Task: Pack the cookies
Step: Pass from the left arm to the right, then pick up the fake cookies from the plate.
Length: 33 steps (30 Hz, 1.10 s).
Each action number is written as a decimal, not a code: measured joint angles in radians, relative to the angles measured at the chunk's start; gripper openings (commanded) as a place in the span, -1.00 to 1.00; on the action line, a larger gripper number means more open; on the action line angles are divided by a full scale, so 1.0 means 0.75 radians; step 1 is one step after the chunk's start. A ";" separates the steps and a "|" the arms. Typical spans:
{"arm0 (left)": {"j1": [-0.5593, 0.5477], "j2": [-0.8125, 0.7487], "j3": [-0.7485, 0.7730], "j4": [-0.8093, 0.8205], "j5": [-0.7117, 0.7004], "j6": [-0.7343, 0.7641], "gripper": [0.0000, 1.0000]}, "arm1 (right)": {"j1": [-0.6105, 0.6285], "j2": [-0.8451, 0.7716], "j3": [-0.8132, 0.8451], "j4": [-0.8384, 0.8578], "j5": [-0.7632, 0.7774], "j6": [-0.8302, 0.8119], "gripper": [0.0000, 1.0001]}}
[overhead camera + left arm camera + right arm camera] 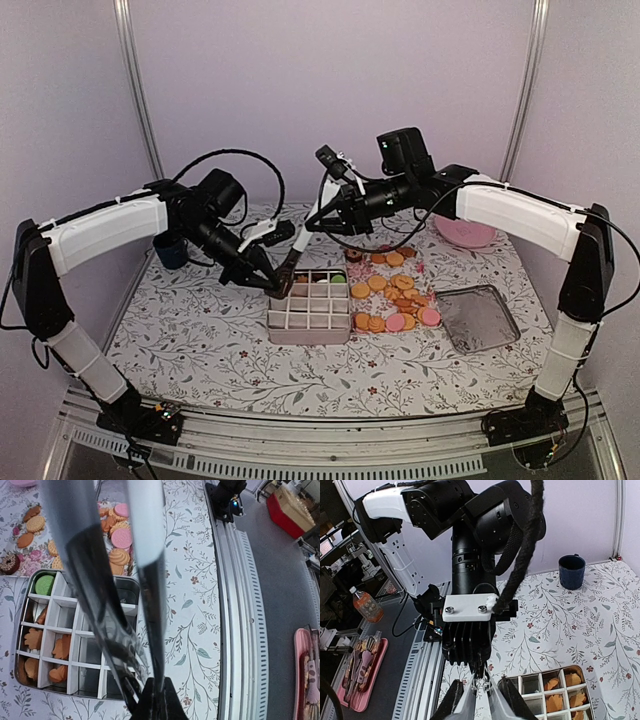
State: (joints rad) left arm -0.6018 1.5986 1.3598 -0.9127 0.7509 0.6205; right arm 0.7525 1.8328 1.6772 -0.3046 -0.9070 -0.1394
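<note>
The cookies lie mostly loose on the flowered table. They are a scatter of orange-tan rounds with a few pink ones, just right of a divided tin at the middle. Some are already packed: a green one sits in the tin's far right corner, and leaf-edged orange ones fill cells along the far side. The near cells show bare, so I'd judge the job well short of half done.

Over the tin's far left corner the two arms meet nearly tip to tip. The left gripper is clenched tight, its long fingers pinched to a point above the cells. From here I cannot make out whether anything thin is caught between them. The right gripper points back at it with its jaws closed around the white handle of a utensil. Meeting like that looks to me like a handover or a steadying move, though that is only a guess.

Further right, a shallow metal tray lies flat beside the pile. A pink plate sits at the far right and a dark mug at the far left, both well clear of the work.
</note>
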 measured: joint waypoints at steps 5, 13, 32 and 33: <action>-0.001 0.012 0.003 0.015 -0.056 -0.014 -0.42 | 0.009 0.000 -0.001 -0.003 0.073 0.016 -0.71; 0.010 0.016 0.004 0.067 -0.112 -0.067 0.74 | -0.013 -0.056 -0.093 0.042 0.247 0.031 -0.64; 0.250 -0.129 -0.010 0.136 -0.140 -0.157 0.98 | -0.148 -0.653 -0.659 -0.275 0.922 0.133 -0.41; 0.251 -0.129 -0.014 0.139 -0.140 -0.157 0.98 | -0.150 -0.670 -0.668 -0.285 0.937 0.145 -0.41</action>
State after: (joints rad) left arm -0.4137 1.5017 1.3495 -0.8085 0.6460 0.5026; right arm 0.6403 1.3304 1.1759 -0.5186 -0.2039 -0.0307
